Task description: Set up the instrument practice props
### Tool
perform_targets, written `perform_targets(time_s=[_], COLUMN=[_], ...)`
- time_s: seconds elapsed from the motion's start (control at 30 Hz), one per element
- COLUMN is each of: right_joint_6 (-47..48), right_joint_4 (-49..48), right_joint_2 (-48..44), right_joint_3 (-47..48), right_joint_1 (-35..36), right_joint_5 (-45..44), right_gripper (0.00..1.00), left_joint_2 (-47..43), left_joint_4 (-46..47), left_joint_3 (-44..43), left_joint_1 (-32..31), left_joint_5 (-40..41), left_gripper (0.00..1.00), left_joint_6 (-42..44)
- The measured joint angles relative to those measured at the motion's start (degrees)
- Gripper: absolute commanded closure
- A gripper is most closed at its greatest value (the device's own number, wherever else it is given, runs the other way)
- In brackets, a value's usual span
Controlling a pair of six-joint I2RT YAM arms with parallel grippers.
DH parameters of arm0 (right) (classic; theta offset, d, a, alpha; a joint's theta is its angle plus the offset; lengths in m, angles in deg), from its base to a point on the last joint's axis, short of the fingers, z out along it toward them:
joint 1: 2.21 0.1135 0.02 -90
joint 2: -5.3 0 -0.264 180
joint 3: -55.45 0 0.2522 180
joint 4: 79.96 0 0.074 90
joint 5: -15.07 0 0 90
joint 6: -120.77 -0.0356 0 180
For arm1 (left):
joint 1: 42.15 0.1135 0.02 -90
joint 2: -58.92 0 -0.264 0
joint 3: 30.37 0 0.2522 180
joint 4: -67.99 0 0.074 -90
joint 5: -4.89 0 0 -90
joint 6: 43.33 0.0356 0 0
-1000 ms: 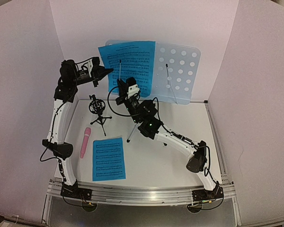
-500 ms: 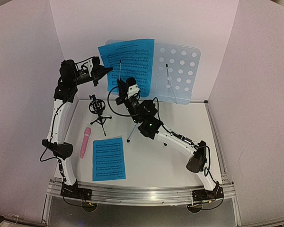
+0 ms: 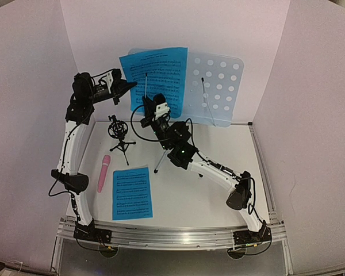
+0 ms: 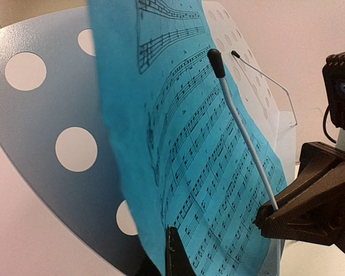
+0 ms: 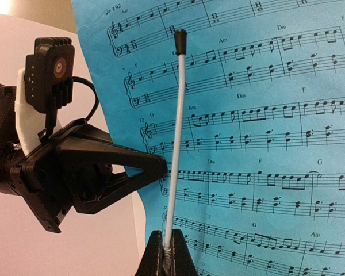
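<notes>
Left gripper (image 5: 160,167) was closed on the left edge of the sheet-music page on the stand (image 3: 161,72); right gripper (image 5: 165,250) was clamped on the base of the retainer wire (image 5: 177,126), which crossed in front of that page; whether the wire's black tip touched the paper, couldn't tell. The music stand (image 3: 218,75) stood at the back of the table (image 3: 218,198), with the page over its left half and the right half bare. The second page (image 3: 132,192) lay flat near the front; the pink microphone (image 3: 103,172) lay just left of it; the black tripod mic holder (image 3: 119,129) stood upright behind them, with nothing in it. Risks as I judged them: the paper was held only by a thin edge pinch, so any sideways pull from the left arm with the wire pressing on it could crease or tear it; letting the wire go before the sheet sat flush could let it slide or fold; if the wire is sprung, a fast release might slap the page askew; both arms were loading a light stand on a tripod, so an uneven push could tip it or walk it backwards; the right arm's links sat close to a tripod leg, a possible snag on retreat. Legible writing: "= 192" at the page's top left; chord marks Am, Dm, F, G; bar numbers 7 and 12; no brand or label was readable.
</notes>
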State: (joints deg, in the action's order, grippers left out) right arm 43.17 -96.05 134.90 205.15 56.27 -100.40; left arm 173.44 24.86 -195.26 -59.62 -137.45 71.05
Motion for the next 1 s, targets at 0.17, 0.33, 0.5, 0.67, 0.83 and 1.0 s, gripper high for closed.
perform_targets(time_s=[0.17,0.33,0.5,0.67,0.83,1.0], right_joint_6=[-0.02,-0.02,-0.02,-0.27,-0.62,-1.25], right_joint_4=[0.00,-0.04,-0.07,-0.04,-0.02,-0.04], right_joint_2=[0.00,0.00,-0.12,-0.44,-0.44,-0.44], right_joint_3=[0.00,-0.15,-0.36,-0.74,-0.74,-0.74], right_joint_1=[0.00,0.00,0.00,0.00,0.00,0.00], right_joint_5=[-0.02,-0.04,-0.29,-0.70,-1.36,-1.57], right_gripper=[1.00,1.00,1.00,1.00,1.00,0.95], left_joint_2=[0.00,0.00,0.00,-0.07,-0.11,-0.11], left_joint_4=[0.42,1.02,1.42,2.47,2.79,2.94], left_joint_3=[0.10,0.55,0.87,1.48,1.68,1.86], left_joint_1=[0.00,0.00,0.00,0.00,0.00,0.00], left_joint_5=[0.07,0.09,0.11,0.11,0.11,0.11], left_gripper=[0.94,0.90,0.87,0.86,0.85,0.83], left_joint_6=[-0.15,-0.11,-0.14,-0.11,-0.11,-0.11])
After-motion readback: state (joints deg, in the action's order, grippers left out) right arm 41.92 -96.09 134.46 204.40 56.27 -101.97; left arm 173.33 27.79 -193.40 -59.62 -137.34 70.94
